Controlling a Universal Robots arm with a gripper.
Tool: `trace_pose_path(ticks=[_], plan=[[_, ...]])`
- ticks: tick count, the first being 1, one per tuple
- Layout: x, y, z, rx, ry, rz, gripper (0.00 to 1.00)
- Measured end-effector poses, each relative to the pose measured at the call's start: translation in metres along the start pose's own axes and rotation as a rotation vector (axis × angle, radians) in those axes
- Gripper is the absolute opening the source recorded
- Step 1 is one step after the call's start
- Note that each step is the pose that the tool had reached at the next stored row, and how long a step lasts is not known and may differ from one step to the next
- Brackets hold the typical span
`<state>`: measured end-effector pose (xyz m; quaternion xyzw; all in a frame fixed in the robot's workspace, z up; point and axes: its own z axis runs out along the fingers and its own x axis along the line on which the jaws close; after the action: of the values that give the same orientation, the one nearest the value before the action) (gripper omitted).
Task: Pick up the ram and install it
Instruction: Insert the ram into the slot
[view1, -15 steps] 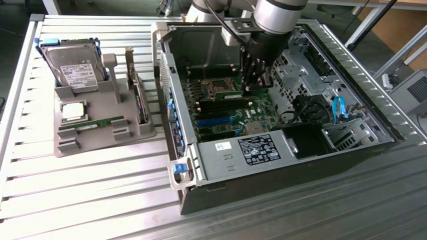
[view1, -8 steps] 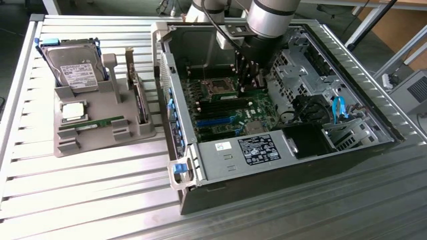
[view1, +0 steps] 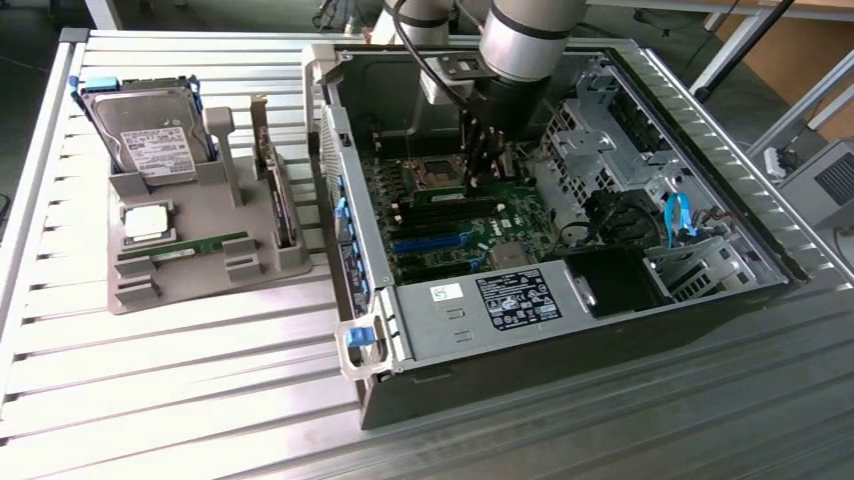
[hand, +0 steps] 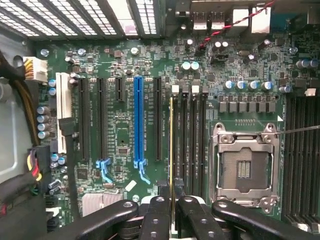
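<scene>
The ram (hand: 171, 145) shows edge-on as a thin yellow-green line between the black fingers (hand: 159, 212) of my gripper (hand: 172, 202), which is shut on it. The stick lines up with the outermost of the black memory slots (hand: 192, 135) beside the open processor socket (hand: 246, 167). Whether it touches the slot I cannot tell. In the exterior view the gripper (view1: 481, 170) reaches down into the open computer case (view1: 441, 320), just over the motherboard (view1: 461, 225).
Blue and black expansion slots (hand: 138, 120) run beside the memory slots. A cable bundle (hand: 20, 165) lies at the board's edge. On the exterior view's left a grey holder (view1: 200, 285) carries a hard drive (view1: 150, 135), a square silver chip (view1: 144, 222) and a green stick (view1: 198, 246).
</scene>
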<state>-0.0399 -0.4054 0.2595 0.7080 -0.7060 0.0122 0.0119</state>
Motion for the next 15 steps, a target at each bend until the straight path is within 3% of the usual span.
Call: trace_pose_path(ticks=[10, 12, 13, 15], plan=[[-0.005, 0.0034, 0.0150, 0.0004, 0.0013, -0.011, 0.12], [-0.005, 0.0035, 0.0162, 0.0003, 0.0072, -0.011, 0.12], [-0.005, 0.0035, 0.0171, 0.0003, 0.0132, -0.011, 0.12], [-0.005, 0.0036, 0.0189, -0.0005, 0.0157, 0.005, 0.12]])
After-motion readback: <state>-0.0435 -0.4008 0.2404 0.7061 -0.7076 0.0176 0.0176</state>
